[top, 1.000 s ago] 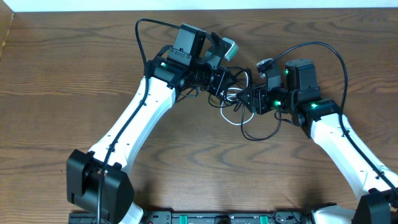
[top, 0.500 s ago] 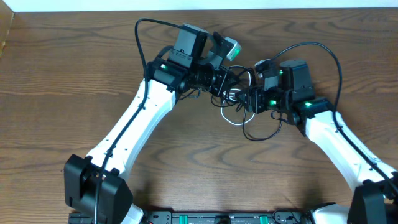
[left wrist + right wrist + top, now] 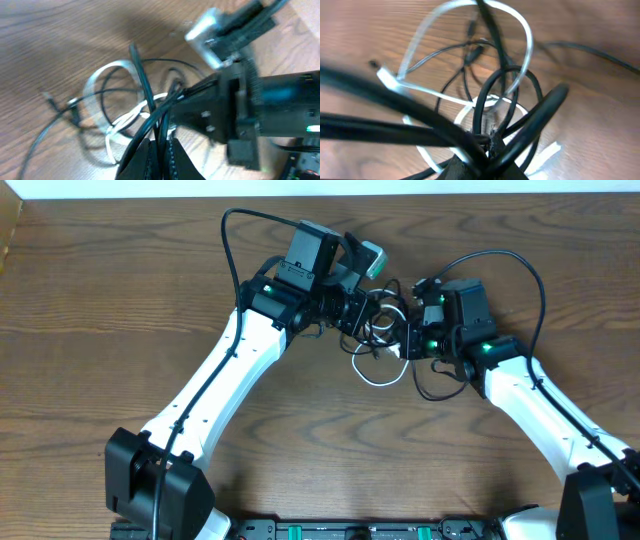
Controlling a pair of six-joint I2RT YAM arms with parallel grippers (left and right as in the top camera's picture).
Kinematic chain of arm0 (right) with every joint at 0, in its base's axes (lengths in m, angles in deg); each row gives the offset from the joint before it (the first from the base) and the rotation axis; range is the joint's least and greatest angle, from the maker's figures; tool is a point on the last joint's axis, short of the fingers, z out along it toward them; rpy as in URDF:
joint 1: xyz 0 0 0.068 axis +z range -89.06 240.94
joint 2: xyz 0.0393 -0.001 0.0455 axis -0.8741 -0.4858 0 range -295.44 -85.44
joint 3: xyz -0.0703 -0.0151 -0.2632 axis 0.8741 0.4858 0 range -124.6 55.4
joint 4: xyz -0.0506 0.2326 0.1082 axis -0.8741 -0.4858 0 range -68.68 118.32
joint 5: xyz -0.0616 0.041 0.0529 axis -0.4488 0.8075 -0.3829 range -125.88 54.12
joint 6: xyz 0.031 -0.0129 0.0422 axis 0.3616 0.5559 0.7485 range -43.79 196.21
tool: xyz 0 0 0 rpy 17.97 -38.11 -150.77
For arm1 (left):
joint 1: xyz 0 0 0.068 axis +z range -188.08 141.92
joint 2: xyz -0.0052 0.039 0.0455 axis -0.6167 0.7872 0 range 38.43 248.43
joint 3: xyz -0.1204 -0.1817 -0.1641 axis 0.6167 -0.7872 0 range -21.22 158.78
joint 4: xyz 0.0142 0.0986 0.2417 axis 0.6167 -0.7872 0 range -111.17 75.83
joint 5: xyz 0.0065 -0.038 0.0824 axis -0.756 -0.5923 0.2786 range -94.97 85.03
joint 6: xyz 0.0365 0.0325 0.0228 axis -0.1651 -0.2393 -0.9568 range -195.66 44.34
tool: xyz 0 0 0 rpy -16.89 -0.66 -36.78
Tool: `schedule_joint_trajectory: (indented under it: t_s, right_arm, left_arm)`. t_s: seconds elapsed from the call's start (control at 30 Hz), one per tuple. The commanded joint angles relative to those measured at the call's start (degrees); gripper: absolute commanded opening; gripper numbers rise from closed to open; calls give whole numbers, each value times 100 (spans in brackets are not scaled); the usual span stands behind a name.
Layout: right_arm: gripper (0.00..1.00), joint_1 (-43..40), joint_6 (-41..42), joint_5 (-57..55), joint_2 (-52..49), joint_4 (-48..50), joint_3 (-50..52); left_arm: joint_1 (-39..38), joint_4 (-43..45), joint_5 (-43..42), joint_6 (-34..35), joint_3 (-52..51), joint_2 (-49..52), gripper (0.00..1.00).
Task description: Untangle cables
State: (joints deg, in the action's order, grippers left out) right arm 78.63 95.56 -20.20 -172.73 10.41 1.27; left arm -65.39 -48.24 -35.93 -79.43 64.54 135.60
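**Desk** (image 3: 100, 300): flat brown wood-grain top with a matt finish. The tangle is held up above its far middle.

**Left arm** (image 3: 215, 380), **right arm** (image 3: 540, 405): white shells with black joints, meeting head to head over the knot. Your risk here is that they sit so near each other that any inward move could knock the heads together.

**Left pincer** (image 3: 159, 150): black, with its fingers pressed together and clamped on the black cable.

**Right pincer** (image 3: 487, 150): likewise closed. Black strands run into its tips with a white one just beside them, and you cannot tell whether it grips one cord or both. If both, drawing the arms apart would likely tighten the knot rather than free it.

**Black cable** (image 3: 143, 85): long, thin and round with a glossy sheath, looped between the pincers and trailing onto the desk. A hard tug could strain its small plug (image 3: 71, 103).

**White cable** (image 3: 375, 377): shorter, flat-looking and smooth. It hangs in loops above the desk between the arms, threaded through the black one.
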Motion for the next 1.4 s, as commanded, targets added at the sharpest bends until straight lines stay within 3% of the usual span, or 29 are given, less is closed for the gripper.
schedule_joint_trajectory:
  t_s: [0.0,0.33,0.73,0.87,1.0,1.37]
  right_arm:
    - [1,-70,527,-1460,190,-391,-50]
    - [1,-533,374,-1639,625,-1001,-50]
    - [1,-348,225,-1084,756,-555,-50]
    - [1,-332,225,-839,756,-385,-50]
    - [1,-332,225,-446,756,-192,-50]
    - [1,44,262,-157,756,107,-50]
  left_arm:
    - [289,52,540,-142,9,-181,8]
    - [1303,26,564,-98,9,-181,8]
    - [1010,-59,-1091,-308,9,-181,11]
    - [911,-59,-1626,-372,9,-181,17]
    - [756,-59,-1604,-372,9,-179,45]
    - [455,-57,-1596,-444,9,-168,47]
